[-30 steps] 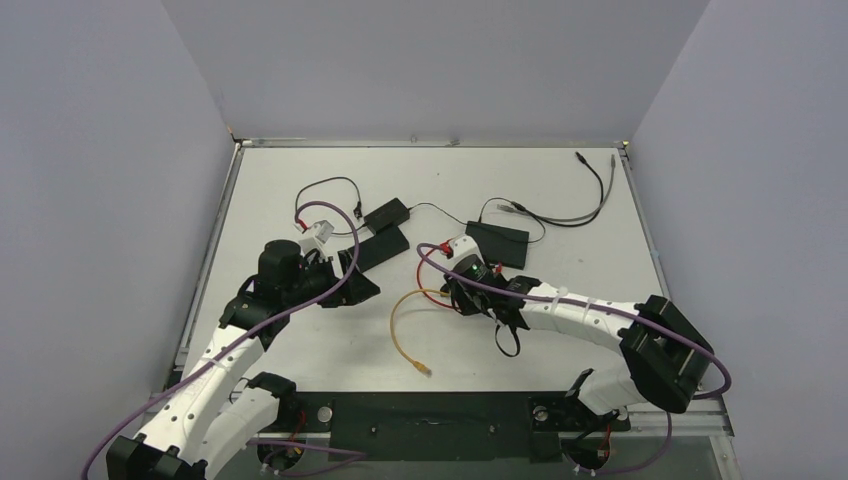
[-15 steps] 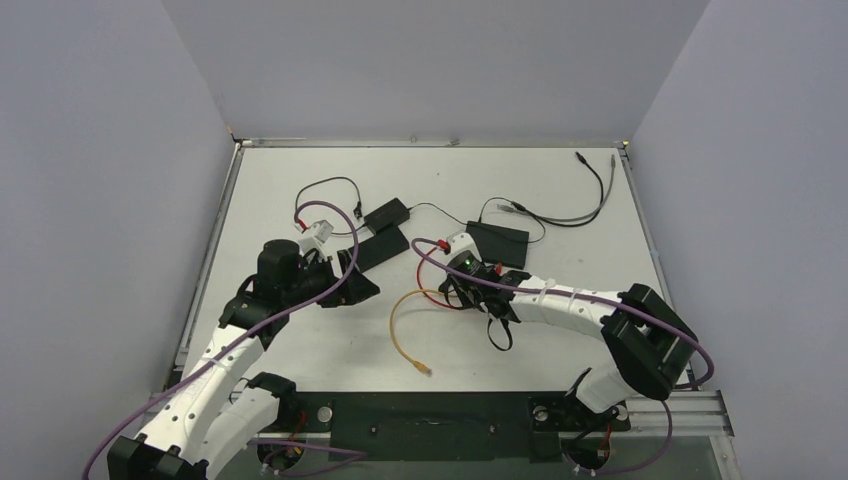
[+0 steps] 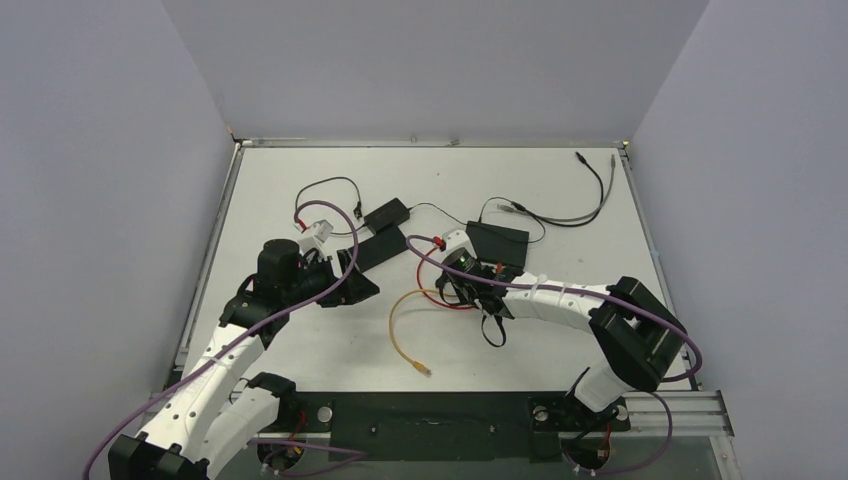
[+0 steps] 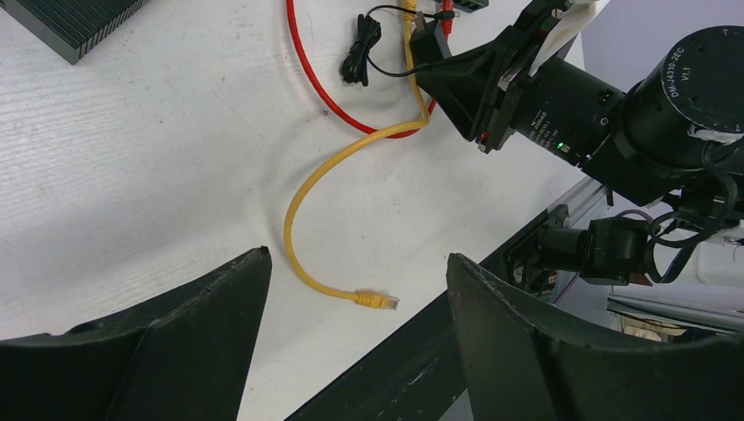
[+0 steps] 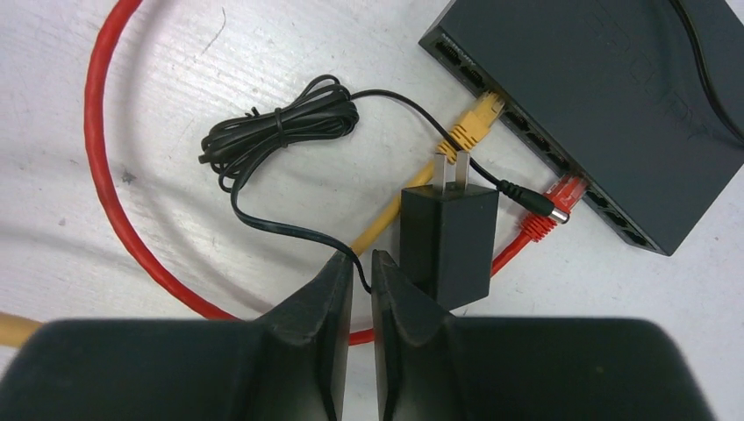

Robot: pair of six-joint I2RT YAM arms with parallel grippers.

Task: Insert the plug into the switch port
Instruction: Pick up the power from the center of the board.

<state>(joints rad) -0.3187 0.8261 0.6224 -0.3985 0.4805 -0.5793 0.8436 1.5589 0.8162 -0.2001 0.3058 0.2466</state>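
Observation:
The black switch (image 5: 605,96) lies at the top right of the right wrist view, its port row facing me. A yellow plug (image 5: 478,116) and a red plug (image 5: 561,193) sit at its ports. A black power adapter (image 5: 447,232) lies in front, its barrel plug (image 5: 535,203) close to the switch edge. My right gripper (image 5: 361,259) is shut on the adapter's thin black wire (image 5: 289,230). My left gripper (image 4: 355,259) is open and empty above the table. The yellow cable's free plug (image 4: 377,301) lies below it. From above, the right gripper (image 3: 466,286) is beside the switch (image 3: 500,243).
A red cable (image 5: 101,175) loops round the coiled black wire (image 5: 281,127). A second black box (image 3: 386,213) and a flat black slab (image 3: 380,248) lie near my left gripper (image 3: 350,283). Grey cables (image 3: 580,205) lie at the back right. The table's near edge (image 4: 421,368) is close.
My right arm has swung left, with its elbow moving left and its wrist shifting slightly left. The left arm has not moved.

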